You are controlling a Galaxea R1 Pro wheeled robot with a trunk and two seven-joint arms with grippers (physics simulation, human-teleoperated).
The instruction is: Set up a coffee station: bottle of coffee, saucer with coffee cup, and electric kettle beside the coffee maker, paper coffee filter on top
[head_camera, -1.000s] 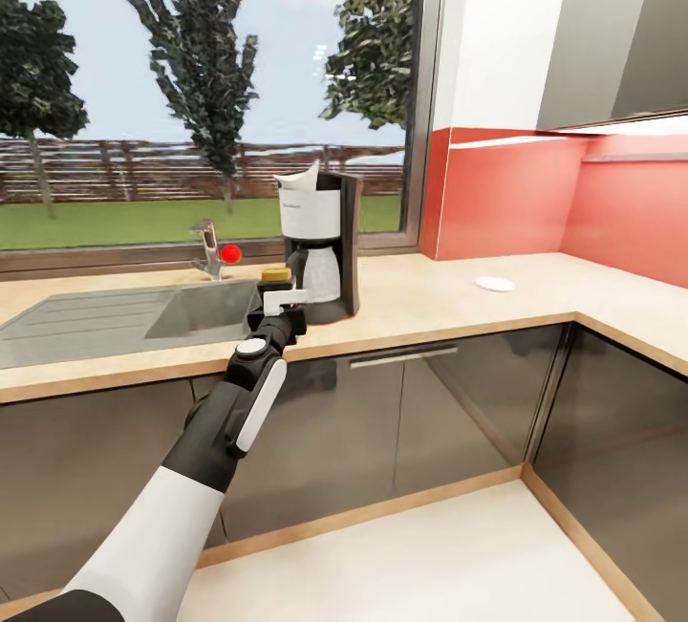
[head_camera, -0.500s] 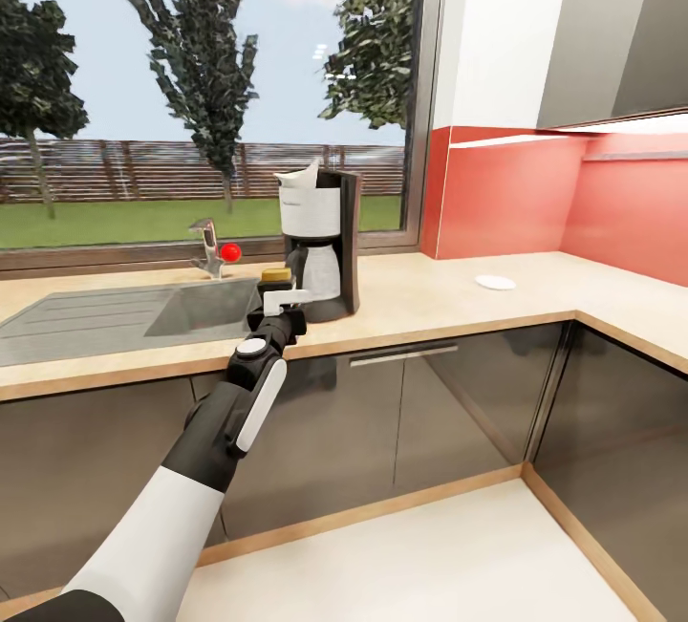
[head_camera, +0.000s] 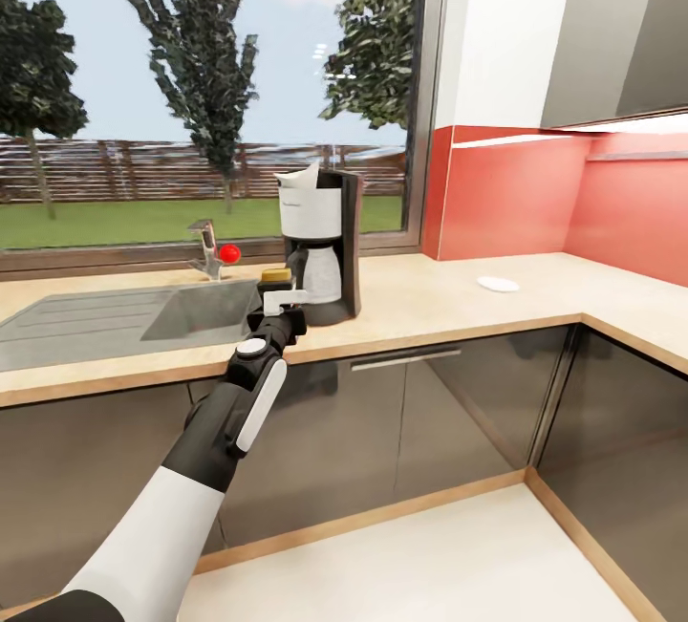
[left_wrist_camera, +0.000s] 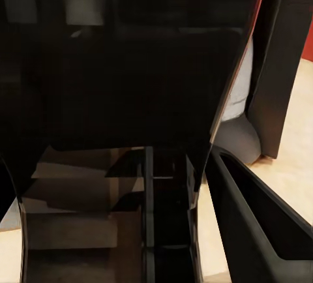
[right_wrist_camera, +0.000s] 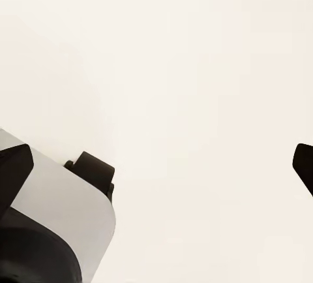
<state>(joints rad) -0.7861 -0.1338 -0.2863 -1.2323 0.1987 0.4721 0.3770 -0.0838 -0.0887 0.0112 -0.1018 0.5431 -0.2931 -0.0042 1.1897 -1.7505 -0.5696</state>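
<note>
Reaching out over the long beige wood-look kitchen countertop (head_camera: 430, 311), the left gripper (head_camera: 274, 302) sits at the small black bottle of coffee with its yellow cap (head_camera: 276, 274), just beside the black-and-white coffee maker (head_camera: 323, 245). Whether the claw is clamped or parted, I cannot tell. A white paper coffee filter (head_camera: 301, 178) tops the machine. A small white saucer (head_camera: 497, 284) lies well apart.

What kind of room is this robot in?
It looks like a home kitchen. There's a steel sink with a tap set into a long wooden countertop, a coffee maker standing by the window, and dark cabinets underneath.
</note>
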